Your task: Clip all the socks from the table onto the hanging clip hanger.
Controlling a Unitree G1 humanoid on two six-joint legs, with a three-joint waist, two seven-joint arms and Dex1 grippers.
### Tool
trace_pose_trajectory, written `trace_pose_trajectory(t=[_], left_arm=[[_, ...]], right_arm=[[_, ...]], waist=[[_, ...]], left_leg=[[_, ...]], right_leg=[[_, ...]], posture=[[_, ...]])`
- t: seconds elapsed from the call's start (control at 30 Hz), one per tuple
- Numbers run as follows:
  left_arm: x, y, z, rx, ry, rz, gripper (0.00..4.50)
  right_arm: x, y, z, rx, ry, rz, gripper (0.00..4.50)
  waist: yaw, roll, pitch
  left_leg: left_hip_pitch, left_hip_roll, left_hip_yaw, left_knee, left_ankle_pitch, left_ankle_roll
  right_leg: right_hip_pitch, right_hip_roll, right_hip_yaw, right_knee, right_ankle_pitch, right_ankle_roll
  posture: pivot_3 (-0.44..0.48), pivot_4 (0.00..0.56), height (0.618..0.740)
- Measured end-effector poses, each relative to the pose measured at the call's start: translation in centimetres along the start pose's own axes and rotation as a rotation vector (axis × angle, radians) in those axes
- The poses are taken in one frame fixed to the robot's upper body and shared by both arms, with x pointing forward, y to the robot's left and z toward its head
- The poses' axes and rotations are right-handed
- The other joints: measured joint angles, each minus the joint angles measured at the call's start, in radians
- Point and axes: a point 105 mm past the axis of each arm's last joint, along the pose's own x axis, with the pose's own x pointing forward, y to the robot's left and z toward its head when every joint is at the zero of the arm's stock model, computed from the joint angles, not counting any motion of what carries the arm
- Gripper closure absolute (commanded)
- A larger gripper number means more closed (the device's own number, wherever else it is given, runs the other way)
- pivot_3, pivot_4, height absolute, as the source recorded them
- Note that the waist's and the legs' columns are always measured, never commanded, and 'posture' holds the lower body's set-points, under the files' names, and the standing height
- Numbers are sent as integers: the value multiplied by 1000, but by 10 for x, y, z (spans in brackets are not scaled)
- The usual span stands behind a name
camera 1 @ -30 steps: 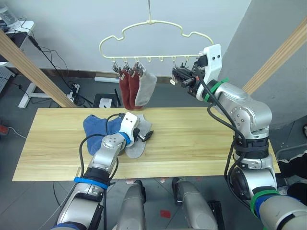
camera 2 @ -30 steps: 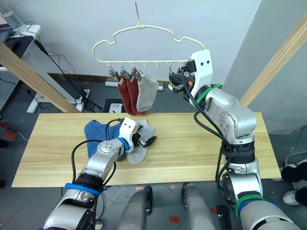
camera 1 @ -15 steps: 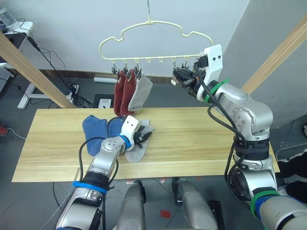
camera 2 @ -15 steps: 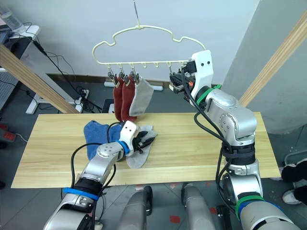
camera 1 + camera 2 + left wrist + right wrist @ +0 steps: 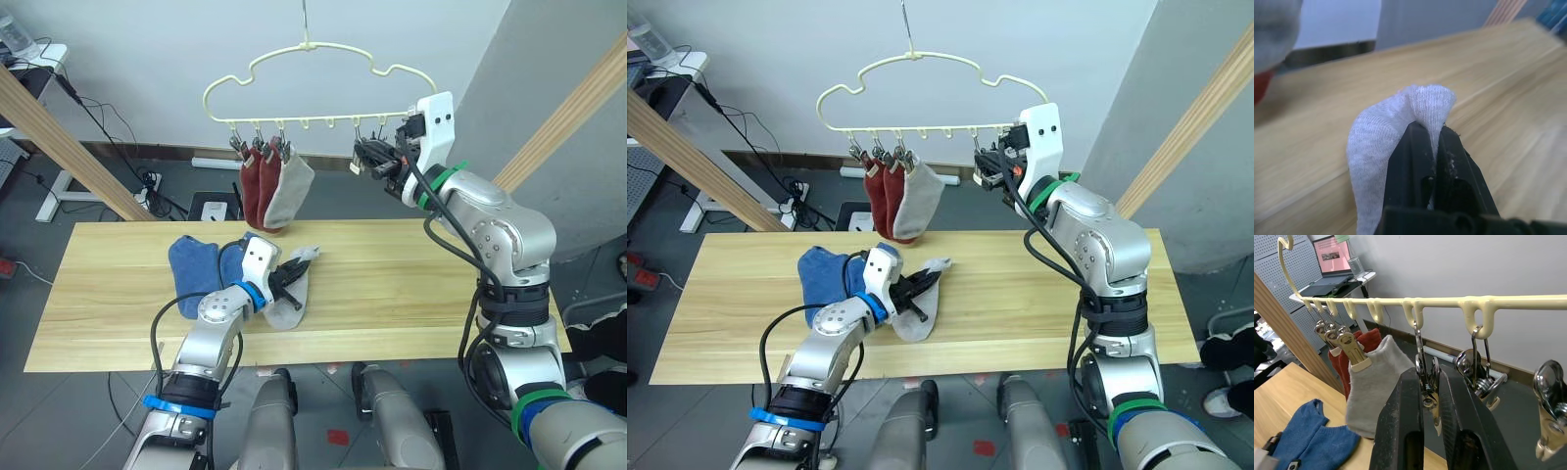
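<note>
Grey sock (image 5: pixel 290 297) lies on the table (image 5: pixel 411 294), its cuff pinched shut in the left gripper (image 5: pixel 1431 142) fingers for lifting. Right gripper (image 5: pixel 1431 396) fingers squeeze a metal clip (image 5: pixel 1426 382) on the clip hanger (image 5: pixel 304 69), presumably opening it to receive the sock.

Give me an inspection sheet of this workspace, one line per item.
Surface: wooden table, bare planks at its right end.
Job's things: clip hanger holds two red socks and a hung grey sock; two blue socks lie on the table.
Clutter: nothing seen.
Grippers: left gripper shut on grey sock; right gripper shut on a metal clip.
Cables: cables on floor behind.
Surroundings: wooden poles, laptop.
</note>
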Motion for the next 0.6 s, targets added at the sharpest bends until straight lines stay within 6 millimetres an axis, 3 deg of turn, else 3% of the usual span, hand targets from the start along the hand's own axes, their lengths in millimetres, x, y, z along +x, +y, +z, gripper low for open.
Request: trace_pose_trajectory(t=[0.23, 0.43, 0.6], left_arm=[[-12, -15, 57, 215, -237, -99, 4438], [-7, -8, 101, 473, -396, -37, 4438], [-1, -9, 97, 529, -408, -17, 4438]], right_arm=[[-3, -6, 0, 145, 52, 28, 4153], [-1, 7, 3, 470, 117, 141, 4153], [-6, 10, 4, 536, 152, 161, 4153]], waist=[[4, 0, 0], [10, 0, 0], [11, 0, 0]], left_leg=[[0, 0, 0, 0, 0, 0], [0, 0, 0, 0, 0, 0], [-1, 0, 1, 0, -1, 2]], right_leg=[[0, 0, 0, 0, 0, 0], [0, 0, 0, 0, 0, 0], [0, 0, 0, -1, 0, 0]], posture=[[-52, 332, 740], [-55, 336, 740], [-58, 339, 740]])
